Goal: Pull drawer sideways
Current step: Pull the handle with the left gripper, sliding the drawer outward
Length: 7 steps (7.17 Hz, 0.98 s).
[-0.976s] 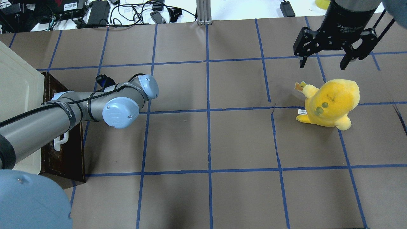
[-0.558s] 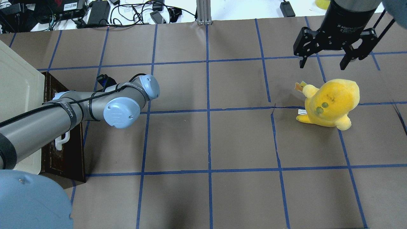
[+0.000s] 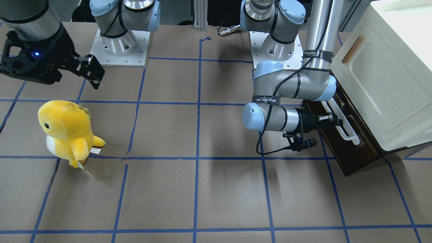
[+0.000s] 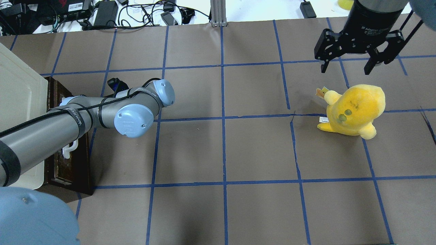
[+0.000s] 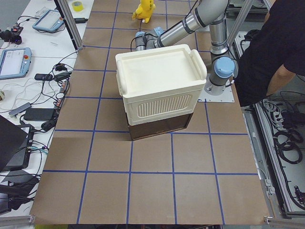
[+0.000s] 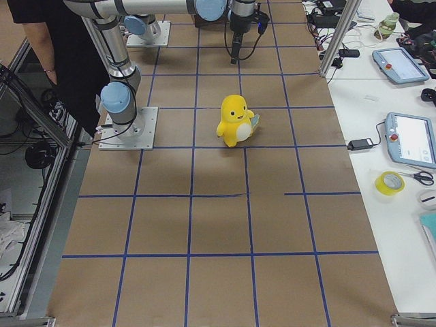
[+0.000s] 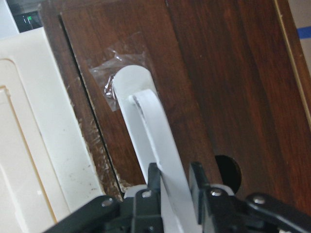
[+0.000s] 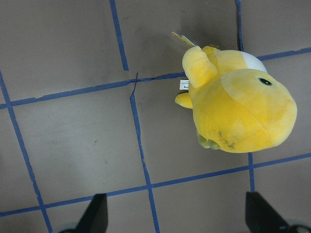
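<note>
The drawer (image 3: 344, 148) has a dark brown front (image 7: 214, 87) and a long white bar handle (image 3: 341, 125). It sits under a cream cabinet (image 3: 381, 74) at the table's left end and stands out a little from it. It also shows in the overhead view (image 4: 69, 163). My left gripper (image 7: 174, 187) is shut on the white bar handle (image 7: 150, 131), its jaws on either side of the bar. My right gripper (image 4: 345, 66) hangs open and empty above the table, far from the drawer.
A yellow plush toy (image 4: 354, 109) stands on the brown paper under my right gripper. Cables and power bricks (image 4: 105, 13) lie past the far table edge. A person (image 5: 271, 62) stands by the robot's base.
My left arm has moved a little to the right with the handle in its grip, and the drawer front has slid out slightly from under the cabinet. The right arm has not moved.
</note>
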Each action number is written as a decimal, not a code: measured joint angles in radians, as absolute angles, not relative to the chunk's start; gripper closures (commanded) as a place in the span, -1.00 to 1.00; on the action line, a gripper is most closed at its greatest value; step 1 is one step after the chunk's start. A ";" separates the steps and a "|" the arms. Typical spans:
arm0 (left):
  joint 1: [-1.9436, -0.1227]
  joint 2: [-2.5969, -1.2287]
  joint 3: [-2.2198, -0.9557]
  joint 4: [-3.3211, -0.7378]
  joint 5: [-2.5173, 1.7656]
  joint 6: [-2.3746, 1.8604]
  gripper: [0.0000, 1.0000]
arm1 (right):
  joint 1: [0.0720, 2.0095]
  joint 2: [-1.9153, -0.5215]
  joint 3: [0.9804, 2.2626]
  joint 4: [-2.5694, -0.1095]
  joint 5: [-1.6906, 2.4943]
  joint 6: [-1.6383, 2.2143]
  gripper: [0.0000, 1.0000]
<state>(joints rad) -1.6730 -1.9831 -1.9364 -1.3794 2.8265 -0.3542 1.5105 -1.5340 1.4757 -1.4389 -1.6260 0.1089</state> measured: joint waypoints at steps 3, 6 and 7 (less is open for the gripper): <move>-1.683 -1.986 -1.929 -1.379 2.826 -0.353 0.79 | 1.511 -1.534 1.476 -1.439 -1.626 0.109 -1.00; -1.685 -1.986 -1.924 -1.379 2.825 -0.351 0.79 | 1.511 -1.534 1.476 -1.439 -1.626 0.109 -1.00; -1.686 -1.987 -1.924 -1.379 2.824 -0.351 0.79 | 1.511 -1.534 1.476 -1.439 -1.626 0.109 -1.00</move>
